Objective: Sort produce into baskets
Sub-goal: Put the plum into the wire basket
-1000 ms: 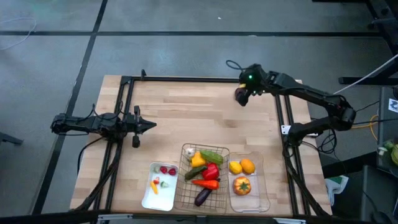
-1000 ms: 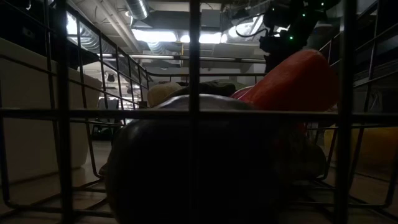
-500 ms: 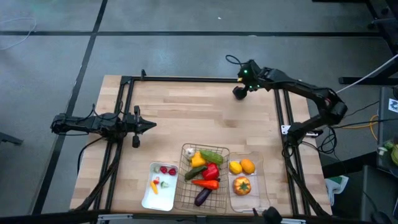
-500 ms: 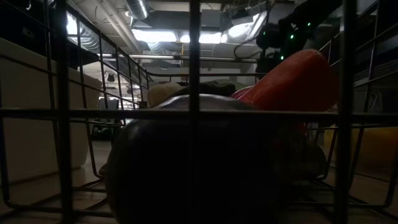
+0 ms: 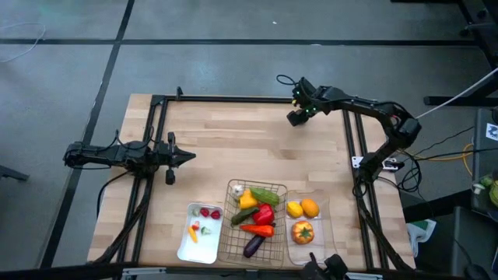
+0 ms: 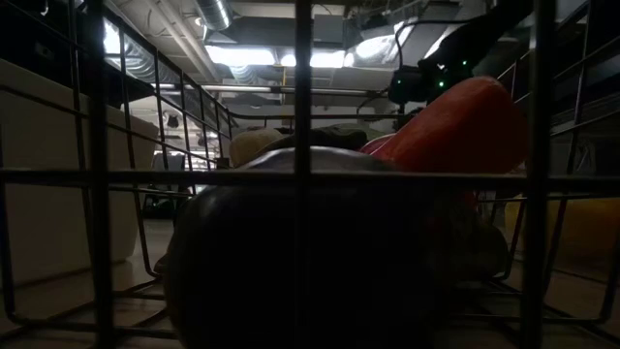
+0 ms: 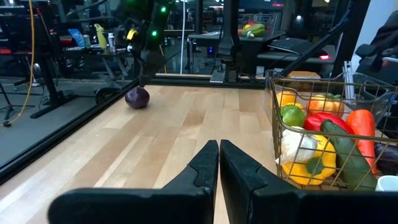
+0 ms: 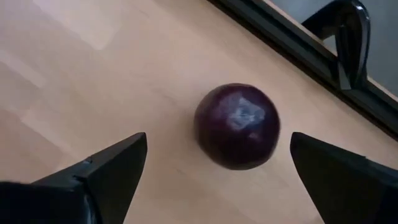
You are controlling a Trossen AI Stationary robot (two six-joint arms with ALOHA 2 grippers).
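Leftward-shifted right gripper (image 8: 211, 171), fingers spread, hovers over the round dark purple fruit (image 8: 237, 126), perhaps a plum, at the table's (image 5: 233, 148) 1 o'clock; left gripper (image 7: 219, 163) closed at 9

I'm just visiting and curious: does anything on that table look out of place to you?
Yes, one thing. A dark purple ball-shaped piece sits alone on the bare wood at the table's far edge, well apart from the white tray, wire basket and clear bin holding the other produce. The right gripper hovers over it, fingers open.
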